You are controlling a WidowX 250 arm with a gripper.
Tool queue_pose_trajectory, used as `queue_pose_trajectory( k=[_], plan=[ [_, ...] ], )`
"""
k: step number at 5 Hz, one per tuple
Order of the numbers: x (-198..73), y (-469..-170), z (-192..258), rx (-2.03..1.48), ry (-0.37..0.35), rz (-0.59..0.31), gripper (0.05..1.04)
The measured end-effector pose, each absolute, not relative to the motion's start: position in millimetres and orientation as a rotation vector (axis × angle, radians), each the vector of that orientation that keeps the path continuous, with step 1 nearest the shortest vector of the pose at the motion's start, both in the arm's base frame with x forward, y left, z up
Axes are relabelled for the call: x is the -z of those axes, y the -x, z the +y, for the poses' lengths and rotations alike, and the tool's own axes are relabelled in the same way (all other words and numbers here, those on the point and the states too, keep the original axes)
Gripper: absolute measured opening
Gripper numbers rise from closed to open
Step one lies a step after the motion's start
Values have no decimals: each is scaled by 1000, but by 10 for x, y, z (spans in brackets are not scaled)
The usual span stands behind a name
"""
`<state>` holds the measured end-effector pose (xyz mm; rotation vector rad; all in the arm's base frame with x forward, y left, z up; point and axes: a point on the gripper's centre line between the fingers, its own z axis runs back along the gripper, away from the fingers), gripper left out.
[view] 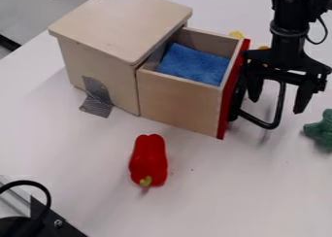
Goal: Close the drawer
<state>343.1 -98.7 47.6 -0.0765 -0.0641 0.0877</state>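
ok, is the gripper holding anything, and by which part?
Nothing held. The black two-finger gripper is open at the curved black handle of the red-fronted wooden drawer, fingers spread to either side of its outer bar, not clamped on it.

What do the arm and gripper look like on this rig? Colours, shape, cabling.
The arm is black throughout, with a chunky upright section. A thin black cable loops out beside it. The gripper is also black: a wide, angular crosspiece with two fingers that taper towards the tips. No markings I can make out.
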Motion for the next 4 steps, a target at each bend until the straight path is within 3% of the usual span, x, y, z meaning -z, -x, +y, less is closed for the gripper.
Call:
queue_pose_trajectory(
  k=[3, 4],
  plan=[
    [-263, -3388, -1047, -74, 25, -5, 959],
    [-180, -3386, -1051, -70, -1, 16, 817]
  ],
)
